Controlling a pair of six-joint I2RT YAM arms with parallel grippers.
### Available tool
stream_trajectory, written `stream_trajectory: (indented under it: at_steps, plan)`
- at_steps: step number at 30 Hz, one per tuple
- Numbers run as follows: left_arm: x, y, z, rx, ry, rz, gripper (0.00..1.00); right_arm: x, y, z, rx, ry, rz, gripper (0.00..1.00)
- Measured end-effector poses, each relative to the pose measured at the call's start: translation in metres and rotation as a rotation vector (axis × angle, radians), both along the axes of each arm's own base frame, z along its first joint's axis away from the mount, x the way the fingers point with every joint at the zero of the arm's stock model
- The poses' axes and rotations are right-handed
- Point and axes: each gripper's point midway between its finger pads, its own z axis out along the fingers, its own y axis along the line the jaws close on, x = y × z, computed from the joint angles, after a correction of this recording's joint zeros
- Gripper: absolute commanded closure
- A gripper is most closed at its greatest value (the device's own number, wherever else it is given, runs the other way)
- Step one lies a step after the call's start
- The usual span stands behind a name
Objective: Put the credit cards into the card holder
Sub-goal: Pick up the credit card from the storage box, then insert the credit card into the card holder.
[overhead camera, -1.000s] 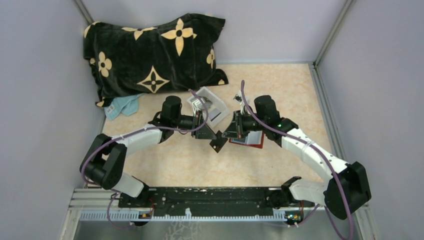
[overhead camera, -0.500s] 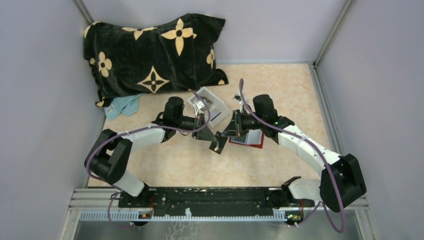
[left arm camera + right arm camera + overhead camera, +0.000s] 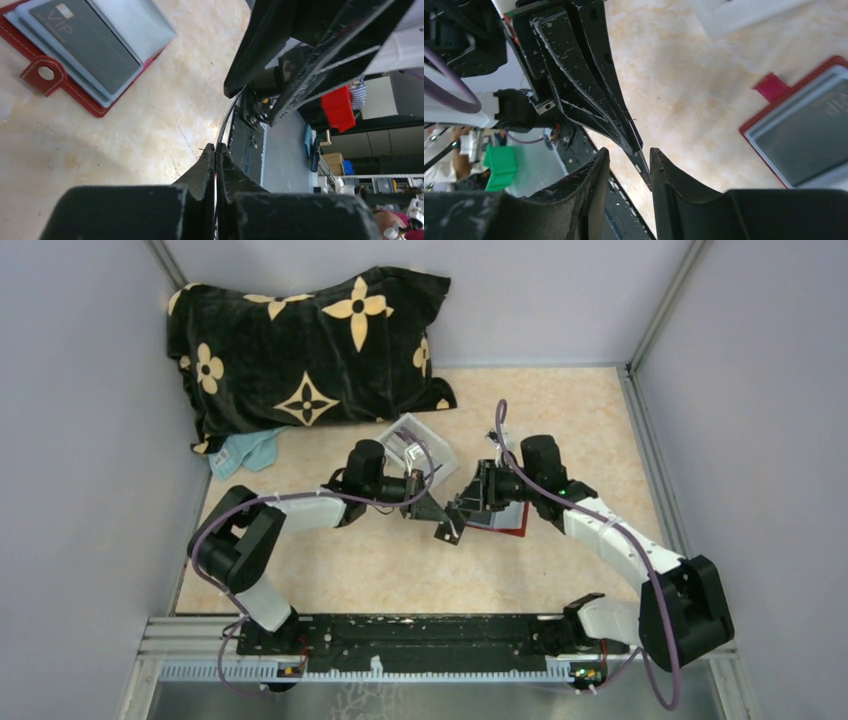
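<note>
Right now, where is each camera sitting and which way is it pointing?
Top external: above and behind the bases, looking down at the table; left arm and right arm show whole.
Left wrist: on the left arm, facing the right arm's jaws and the card holder; own jaws shut on a credit card.
Right wrist: on the right arm, facing the left arm's jaws; own jaws open around that card.
Shared: both wrist views show the card and card holder.
</note>
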Motion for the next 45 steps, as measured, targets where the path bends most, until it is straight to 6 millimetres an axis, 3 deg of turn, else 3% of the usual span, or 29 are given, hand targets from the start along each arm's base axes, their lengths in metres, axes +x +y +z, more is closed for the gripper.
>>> stream_trajectory:
  at_steps: [3, 8, 11, 13, 14, 21, 31, 45]
  plan:
    - [0.008, -0.014, -0.009, 0.033, 0.019, 0.035, 1.00, 0.008, -0.014, -0.003, -0.036, -0.026, -0.085, 0.63]
    - [0.041, -0.041, -0.026, 0.109, 0.031, 0.118, 1.00, 0.022, -0.035, 0.011, -0.085, -0.113, -0.228, 0.66]
    - [0.059, -0.054, -0.037, 0.153, 0.038, 0.160, 1.00, 0.031, -0.049, 0.009, -0.137, -0.140, -0.322, 0.82]
    - [0.065, -0.059, -0.042, 0.171, 0.044, 0.171, 1.00, 0.036, -0.058, 0.000, -0.177, -0.138, -0.376, 0.98]
    - [0.068, -0.062, -0.045, 0.180, 0.048, 0.175, 1.00, 0.037, -0.063, -0.007, -0.203, -0.127, -0.399, 1.00]
    - [0.077, -0.078, -0.062, 0.227, 0.078, 0.174, 1.00, 0.030, -0.089, -0.066, -0.361, -0.018, -0.484, 1.00]
    - [0.079, -0.099, -0.060, 0.238, 0.080, 0.153, 1.00, 0.018, -0.107, -0.117, -0.464, 0.108, -0.559, 1.00]
    - [0.086, -0.098, -0.072, 0.318, 0.106, 0.204, 1.00, 0.021, -0.129, -0.136, -0.474, 0.169, -0.689, 1.00]
